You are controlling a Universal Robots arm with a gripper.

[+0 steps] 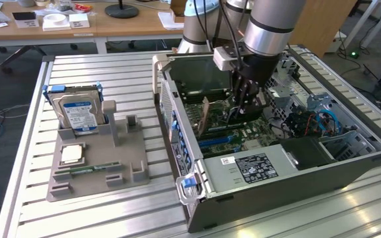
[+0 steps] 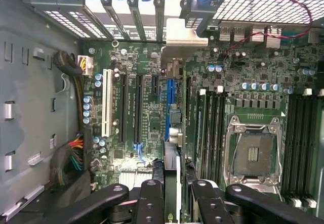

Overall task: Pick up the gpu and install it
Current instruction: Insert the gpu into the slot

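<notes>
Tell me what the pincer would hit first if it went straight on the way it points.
Probably the motherboard, around the blue slot; the gpu it grips would touch before the pincer itself. Depth is hard to judge.

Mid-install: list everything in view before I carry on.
table: 1, silver, slatted, under everything
case: 1, grey, open, exterior view's right
motherboard: 1, green, inside case
CPU socket: 1, silver frame, on motherboard
holder: 1, grey, on table, exterior view's left
hard drive: 1, silver, blue-white label, upright in holder
CPU: 1, silver, flat on holder
memory stick: 1, green, flat on holder
desks: 2, wooden, behind table
gpu: 1, green, silver bracket, edge-on over motherboard slots
gripper: 1, black, inside case, shut on gpu
arm: 1, silver-grey, above case
</notes>
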